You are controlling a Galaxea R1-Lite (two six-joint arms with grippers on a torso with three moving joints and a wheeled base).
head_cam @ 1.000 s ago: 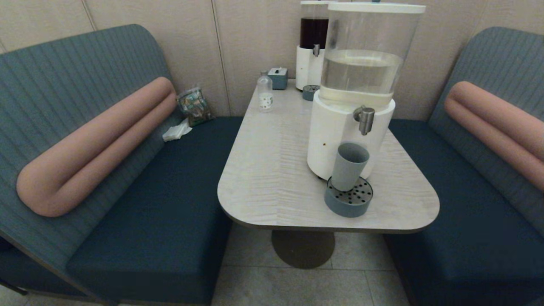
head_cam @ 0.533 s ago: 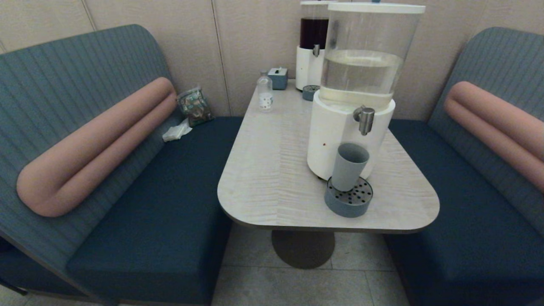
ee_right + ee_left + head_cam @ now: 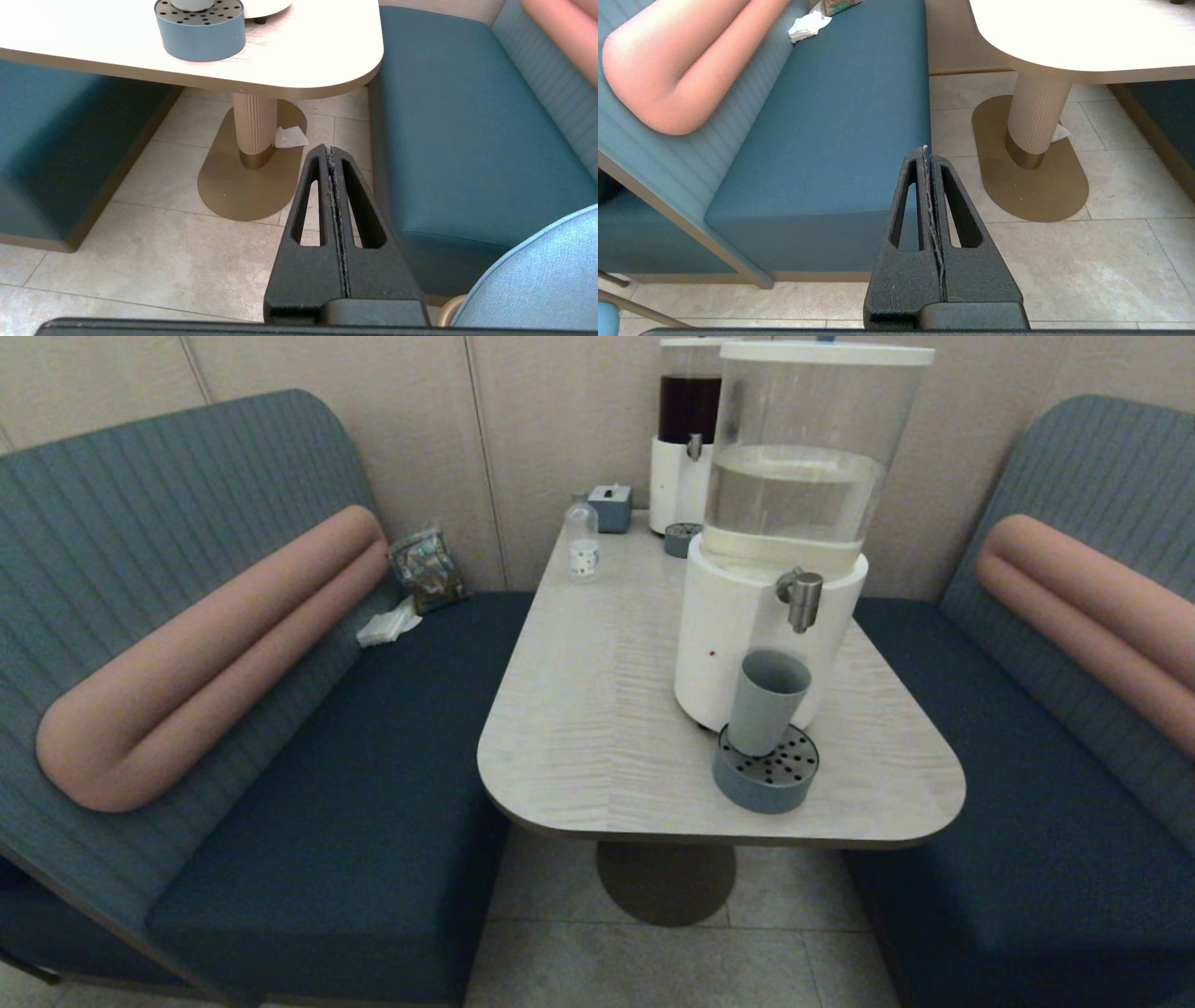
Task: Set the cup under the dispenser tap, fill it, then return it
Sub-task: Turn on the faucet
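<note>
The grey-blue cup [image 3: 766, 702] stands upright on a round blue drip tray [image 3: 766, 775], right below the brushed-silver dispenser tap [image 3: 802, 598] of the large white-based dispenser [image 3: 747, 635] with clear liquid. Neither arm shows in the head view. My left gripper [image 3: 927, 154] is shut and empty, low over the floor beside the left bench. My right gripper [image 3: 330, 150] is also shut and empty, low by the right bench, well short of the table [image 3: 308, 60]. From there the drip tray [image 3: 200, 29] shows, the cup being cut off.
A smaller dispenser with dark liquid [image 3: 686, 439], a small clear bottle [image 3: 583, 537] and a small blue box [image 3: 611, 507] stand at the table's far end. Blue benches [image 3: 392, 747] flank the table. A bag [image 3: 427, 569] and tissue [image 3: 387, 625] lie on the left bench.
</note>
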